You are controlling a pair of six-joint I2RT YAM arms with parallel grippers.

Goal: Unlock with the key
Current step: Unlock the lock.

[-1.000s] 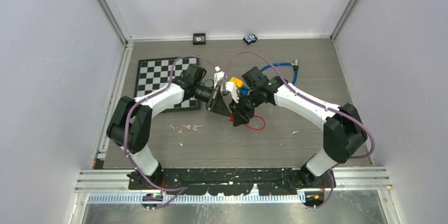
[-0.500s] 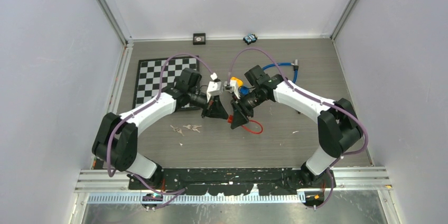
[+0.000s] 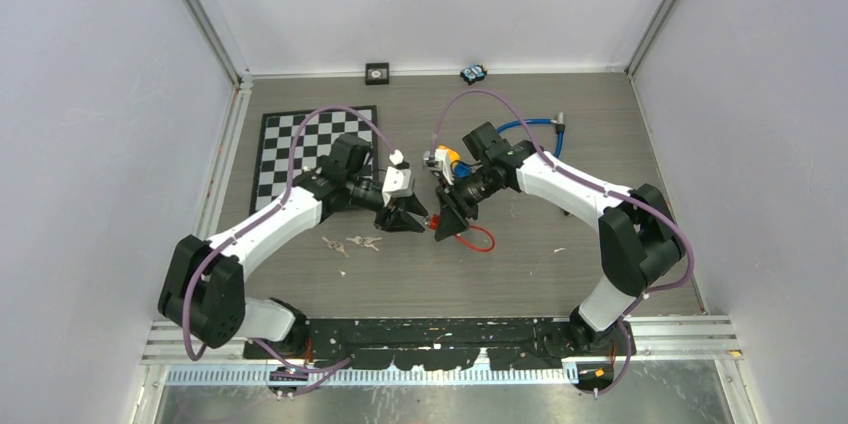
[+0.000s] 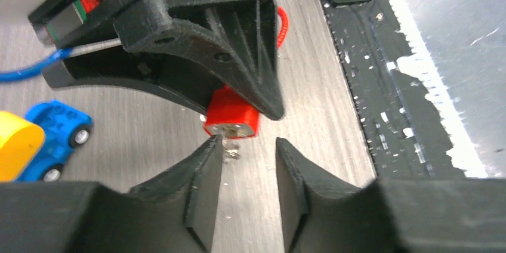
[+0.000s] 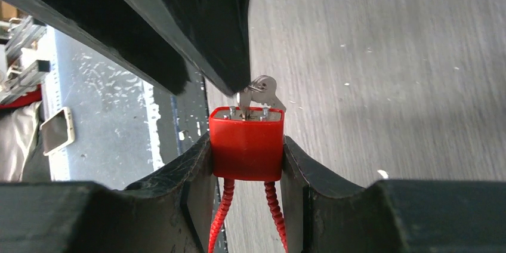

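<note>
**Key seated in the padlock, left claw spread**

The right gripper [image 5: 246, 141] is clenched on the red padlock [image 5: 246, 145], 1 finger on each side of its body, near the middle of the table [image 3: 560, 214]. The key [image 5: 258, 93] stands in the keyway on the padlock's free end. Only its silver bow shows; the blade is hidden inside.

The left gripper [image 4: 247, 145] faces that end with its jaws spread and nothing between them. The key lies just beside the tip of 1 finger, and whether they touch is hard to tell.

The padlock's red cable shackle [image 5: 273, 217] runs down between the right fingers and is cut off at the frame's edge. From above, the 2 grippers cover padlock and key almost wholly.

A blue toy car [image 4: 59, 136] lies on the table on the grippers' far side, partly hidden. Loose keys [image 3: 352, 242], too small to count, lie near and left of the left gripper.
</note>
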